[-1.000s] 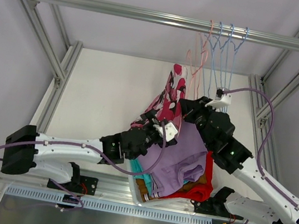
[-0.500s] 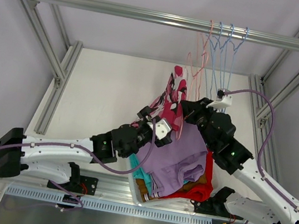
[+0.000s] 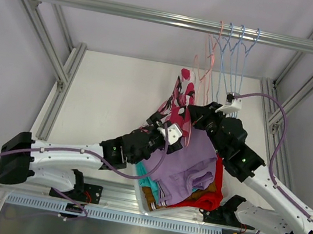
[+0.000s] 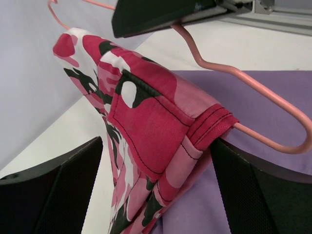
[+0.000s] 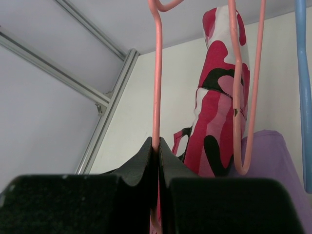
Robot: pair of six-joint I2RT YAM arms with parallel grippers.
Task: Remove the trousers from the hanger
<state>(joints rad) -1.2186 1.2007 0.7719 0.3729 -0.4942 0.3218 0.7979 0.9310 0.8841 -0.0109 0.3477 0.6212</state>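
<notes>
- At the near edge of the table (image 3: 108,86), between the two arm bases: a white bin (image 3: 145,200), heaped well above its rim.
- On top of that heap: lilac trousers (image 3: 188,163), spread wide and spilling over the bin's far side.
- Under the lilac, showing only at the edges: teal trousers (image 3: 146,177) on the left, red trousers (image 3: 218,176) down the right side, and a strip of mustard-brown trousers (image 3: 206,189) tucked between lilac and red.
- Outside the bin: pink camouflage trousers (image 3: 178,99), draped over the bar of a pink hanger (image 4: 253,81) and hanging just beyond the far edge of the pile, the lilac cloth right behind them in the left wrist view.
- Left gripper (image 4: 156,190): jaws spread wide, one black finger (image 4: 53,195) on each side of the camouflage cloth's stitched end; impossible to tell whether either one touches it.
- Right gripper (image 5: 157,146): jaws pressed together on the thin wire of the pink hanger, up near the neck.
- Overhead, on the aluminium rail (image 3: 131,12): several blue hangers (image 3: 237,52) and another pink one, close beside the held one.
- Against half a second ago: a small shift of the left arm (image 3: 74,155) to the right and forward.
- No visible change in the bin's pile, nor in the pose and grip of the right arm (image 3: 265,177).
</notes>
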